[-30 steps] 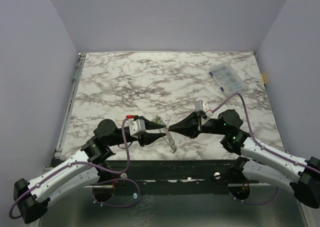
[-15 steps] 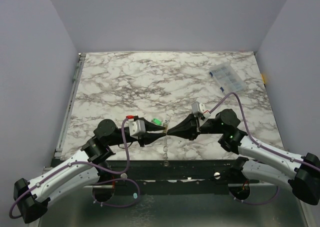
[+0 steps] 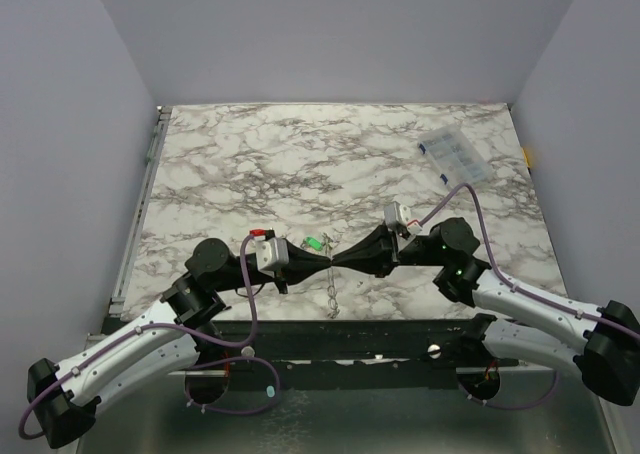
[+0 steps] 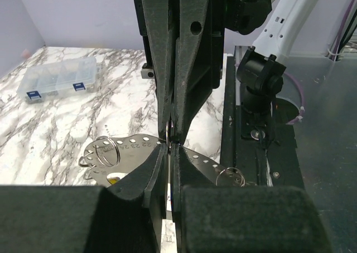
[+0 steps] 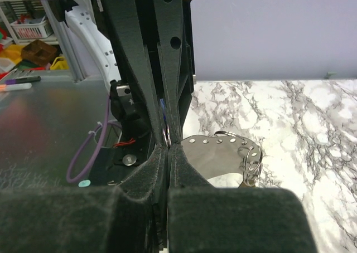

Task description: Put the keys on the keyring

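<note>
Your right gripper (image 3: pixel 338 261) has met the left gripper (image 3: pixel 326 261) tip-to-tip, both pinched on the keyring (image 3: pixel 331 296); the right can now let go.

Table (image 3: pixel 250 154) is white marble with dark grey veins; left gripper (image 3: pixel 325 261) and right gripper (image 3: pixel 338 260) are plain black. One key (image 3: pixel 313 242) has a bright green head, keyring (image 3: pixel 331 296) is silvery grey, cables (image 3: pixel 252 294) purple.
</note>
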`<state>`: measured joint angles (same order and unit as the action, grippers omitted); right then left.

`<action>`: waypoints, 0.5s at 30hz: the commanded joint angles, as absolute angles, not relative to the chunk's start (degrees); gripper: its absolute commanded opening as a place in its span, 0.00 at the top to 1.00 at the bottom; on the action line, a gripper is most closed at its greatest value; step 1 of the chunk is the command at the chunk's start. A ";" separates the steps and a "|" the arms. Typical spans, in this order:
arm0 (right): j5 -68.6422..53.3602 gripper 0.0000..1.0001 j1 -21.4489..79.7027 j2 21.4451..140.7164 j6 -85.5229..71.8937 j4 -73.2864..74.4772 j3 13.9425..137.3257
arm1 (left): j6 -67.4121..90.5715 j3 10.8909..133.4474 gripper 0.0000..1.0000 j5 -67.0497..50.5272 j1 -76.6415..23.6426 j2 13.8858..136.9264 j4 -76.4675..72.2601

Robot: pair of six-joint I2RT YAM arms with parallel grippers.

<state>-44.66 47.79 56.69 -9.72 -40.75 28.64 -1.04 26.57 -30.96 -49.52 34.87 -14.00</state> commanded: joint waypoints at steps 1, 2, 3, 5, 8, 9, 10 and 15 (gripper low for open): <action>-45.95 0.99 49.54 57.47 -10.69 -44.76 28.31 | -1.11 27.42 0.93 -31.64 -49.25 34.63 -15.51; -45.96 0.99 49.63 57.53 -10.65 -44.88 28.26 | -1.14 27.38 0.95 -31.64 -49.19 34.46 -15.50; -45.99 0.99 49.76 57.52 -10.60 -44.96 28.22 | -1.21 27.36 0.96 -31.52 -49.18 34.41 -15.49; -45.97 0.99 49.90 57.52 -10.48 -44.86 28.21 | -1.46 27.31 1.00 -31.40 -49.10 34.10 -15.51; -45.97 0.99 50.01 57.53 -10.37 -44.69 28.21 | -1.45 27.20 1.00 -30.95 -48.90 33.81 -15.41; -45.97 0.99 50.01 57.56 -10.42 -44.59 28.21 | -1.52 27.27 1.00 -30.63 -48.81 33.78 -15.11; -45.97 0.99 50.01 57.45 -10.35 -44.45 28.21 | -1.82 27.44 1.00 -30.64 -48.80 33.91 -14.59; -44.65 0.79 50.01 56.71 -9.55 -41.22 28.70 | -2.46 28.30 1.00 -30.06 -48.52 34.47 -12.84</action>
<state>-44.56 48.40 57.10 -9.58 -42.26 28.64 -1.10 26.57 -31.27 -49.06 33.87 -13.54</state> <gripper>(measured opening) 0.115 0.017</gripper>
